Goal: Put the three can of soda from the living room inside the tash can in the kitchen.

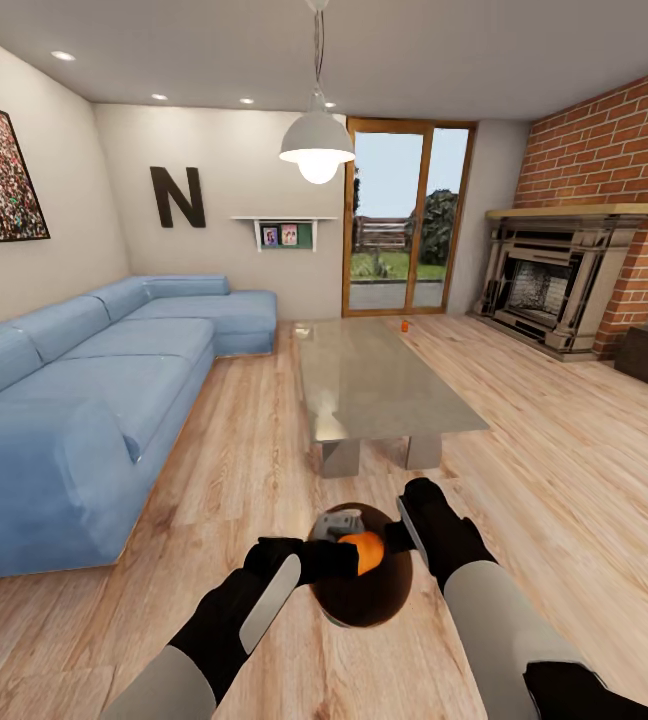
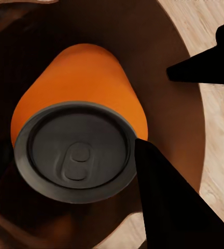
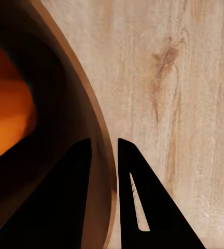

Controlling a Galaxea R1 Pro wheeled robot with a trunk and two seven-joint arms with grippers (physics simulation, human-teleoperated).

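The robot stands in the living room with the bin [image 1: 364,590] held in front of it, above the wood floor [image 1: 564,450]. The right gripper [image 3: 105,148] has its jaws pinching the bin's rim, one finger inside the wall and one outside. The left gripper [image 1: 339,560] reaches over the bin's mouth with an orange soda can [image 2: 81,129] at its jaws; in the left wrist view one dark finger [image 2: 164,192] lies against the can's side beside its grey top, but the other finger stands clear of the can, so the jaws do not look closed on it. Another small orange can [image 1: 404,325] stands at the far end of the glass worktop [image 1: 384,385], near the glazed door, well apart from the robot; a third I cannot make out. A drink can like this is probably light and thin-walled, with a smooth, slippery side, so it is best taken across the middle of its body with moderate squeeze: too hard may dent it, too soft may let it slide. The bin looks stiff enough to carry by its rim, but may swing from a one-point hold.
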